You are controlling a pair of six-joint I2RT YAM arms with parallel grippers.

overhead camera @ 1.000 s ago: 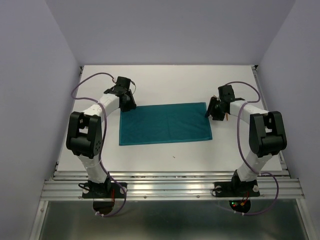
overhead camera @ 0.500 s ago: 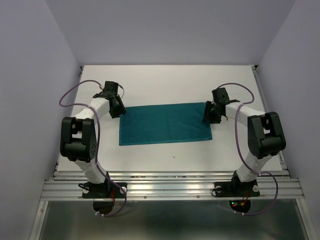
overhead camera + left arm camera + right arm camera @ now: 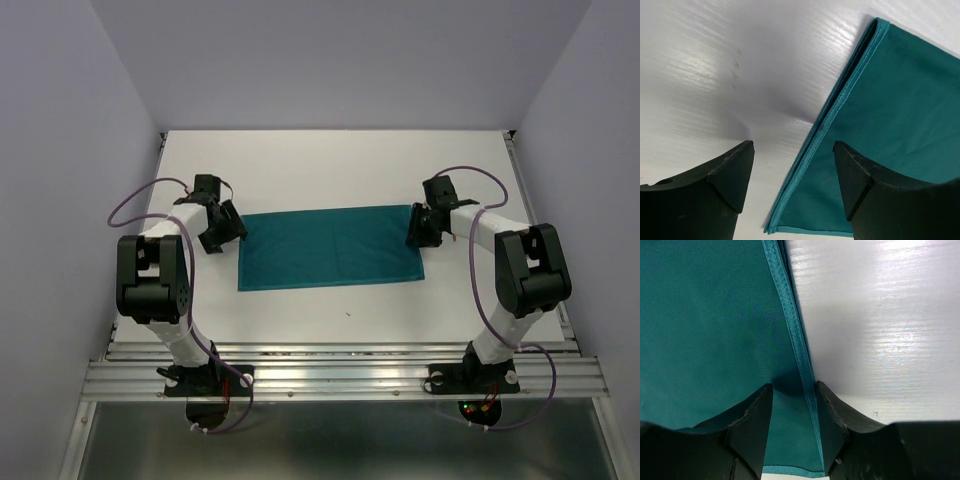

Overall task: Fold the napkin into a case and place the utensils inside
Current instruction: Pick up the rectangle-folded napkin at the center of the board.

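Arms both reach forward with wrists turned inward toward the napkin (image 3: 330, 248), which lies folded as a flat rectangle in the middle of the table (image 3: 330, 165). Left gripper (image 3: 792, 167) gapes wide astride the left hem. Right gripper (image 3: 793, 405) straddles the right hem narrowly; we cannot tell if it pinches. Bare table lies beyond both short edges. Since a second ago the left gripper has moved onto its edge, and the cloth is unmoved.

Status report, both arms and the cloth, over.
Left gripper open, astride napkin's left hem. Right gripper open, narrow, astride right hem. Napkin flat, folded in half, no case yet. Utensils not in sight.
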